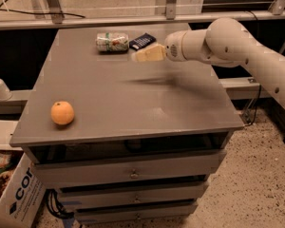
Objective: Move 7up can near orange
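7up can, silver-white with green-red marks, lies sideways just beyond the gripper; gripper fully open. Dark packet beside it; orange well apart.

Dark packet on grey cabinet

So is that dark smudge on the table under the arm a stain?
Camera view: likely a shadow, cast on the grey metal tabletop by the pale tool hovering above, right of the silver-white drink can; same view, a soft sheen lies nearer the front edge.
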### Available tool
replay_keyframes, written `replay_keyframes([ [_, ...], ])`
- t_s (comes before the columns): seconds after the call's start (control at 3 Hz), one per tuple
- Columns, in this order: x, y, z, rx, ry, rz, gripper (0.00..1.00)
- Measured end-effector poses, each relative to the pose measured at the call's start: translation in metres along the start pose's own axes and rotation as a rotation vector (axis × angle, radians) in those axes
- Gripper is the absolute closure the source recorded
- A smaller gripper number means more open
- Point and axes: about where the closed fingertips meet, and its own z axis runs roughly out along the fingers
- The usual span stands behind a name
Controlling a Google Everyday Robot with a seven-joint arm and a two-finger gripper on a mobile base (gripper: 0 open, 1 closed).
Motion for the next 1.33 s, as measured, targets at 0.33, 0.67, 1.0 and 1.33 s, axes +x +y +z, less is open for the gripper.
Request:
replay_keyframes([
  [0.33, 0.000, 0.000, 0.000, 0.000, 0.000, 0.000, 0.00],
  [0.67, -0.007, 0.003, 0.008, -0.042, -0.009, -0.058, 0.00],
  [1.0, -0.019, 0.011, 0.029, -0.101, -0.001, -0.172, 0.00],
  [1.33, -0.022, 0.021, 0.052, -0.151, 0.031, -0.259, 0.00],
])
